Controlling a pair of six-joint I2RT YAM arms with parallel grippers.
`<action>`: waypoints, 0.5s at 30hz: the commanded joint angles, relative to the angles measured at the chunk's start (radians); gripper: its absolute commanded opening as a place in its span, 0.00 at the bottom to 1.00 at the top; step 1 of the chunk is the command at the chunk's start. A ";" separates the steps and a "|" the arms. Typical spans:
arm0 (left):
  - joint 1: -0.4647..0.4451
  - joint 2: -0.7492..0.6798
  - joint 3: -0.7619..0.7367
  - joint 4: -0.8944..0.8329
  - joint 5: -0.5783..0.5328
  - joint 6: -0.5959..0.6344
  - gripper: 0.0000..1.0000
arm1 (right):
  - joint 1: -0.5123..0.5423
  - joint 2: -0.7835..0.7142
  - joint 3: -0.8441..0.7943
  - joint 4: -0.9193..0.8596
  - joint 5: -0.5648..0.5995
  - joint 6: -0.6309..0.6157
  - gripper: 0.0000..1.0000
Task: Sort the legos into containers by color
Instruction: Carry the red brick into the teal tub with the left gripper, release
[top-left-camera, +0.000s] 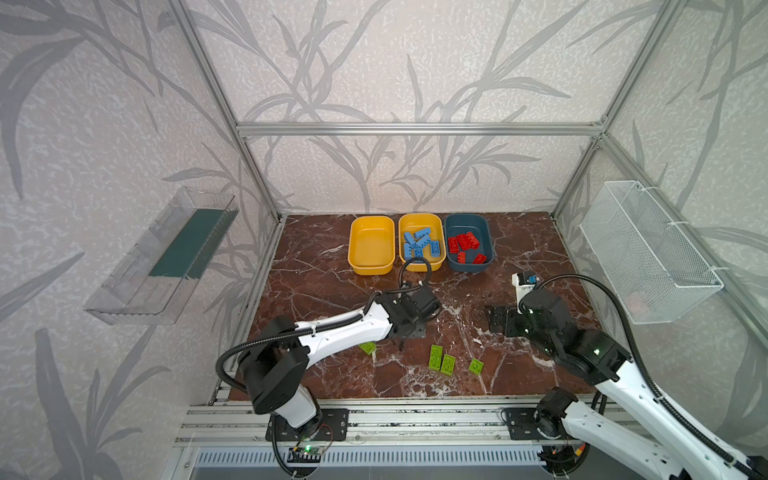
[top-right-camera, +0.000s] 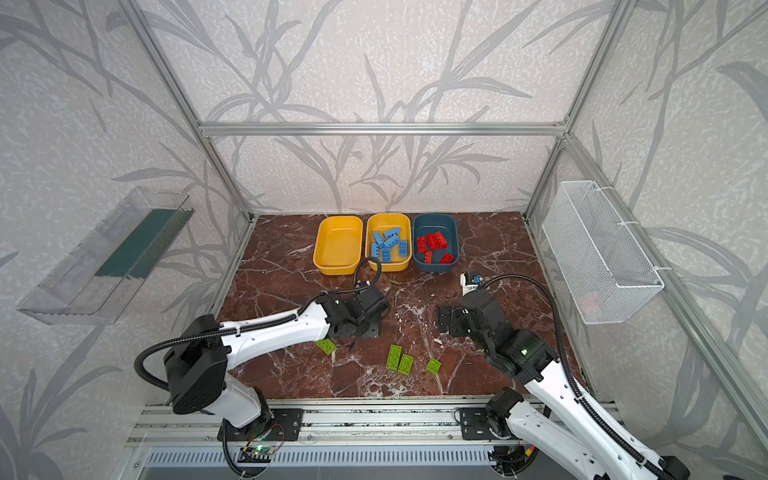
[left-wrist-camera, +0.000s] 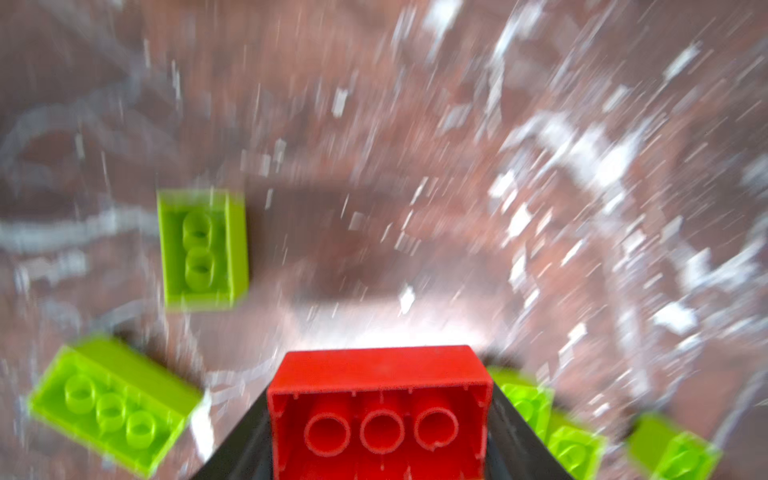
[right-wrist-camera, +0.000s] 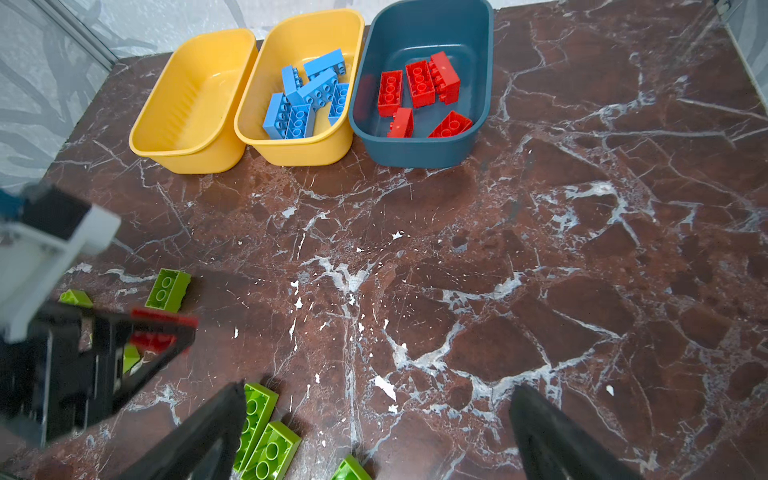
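My left gripper (left-wrist-camera: 380, 415) is shut on a red lego (left-wrist-camera: 378, 374), held just above the table near the front left; the right wrist view shows that lego (right-wrist-camera: 164, 319) too. Several lime green legos (top-left-camera: 435, 356) lie loose on the table around and to the right of it. At the back stand three containers: an empty yellow tub (right-wrist-camera: 191, 95), a yellow tub (right-wrist-camera: 299, 149) with several blue legos (right-wrist-camera: 307, 95), and a dark blue tub (right-wrist-camera: 419, 151) with several red legos (right-wrist-camera: 419, 83). My right gripper (right-wrist-camera: 379, 388) hangs open and empty over the table's right half.
A clear plastic tray (top-left-camera: 166, 257) hangs on the left wall and a white wire basket (top-left-camera: 652, 249) on the right wall. The marble table (top-left-camera: 532, 249) ends at a metal rail (top-left-camera: 415, 409) in front. The left wrist view is blurred by motion.
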 joint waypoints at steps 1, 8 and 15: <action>0.060 0.105 0.200 -0.038 -0.017 0.151 0.38 | 0.004 -0.013 -0.019 -0.026 0.024 -0.005 0.99; 0.107 0.481 0.815 -0.159 0.052 0.306 0.38 | -0.002 -0.016 -0.044 -0.017 0.004 0.011 0.99; 0.117 0.874 1.388 -0.219 0.057 0.380 0.39 | -0.013 -0.009 -0.058 -0.009 0.004 0.016 0.99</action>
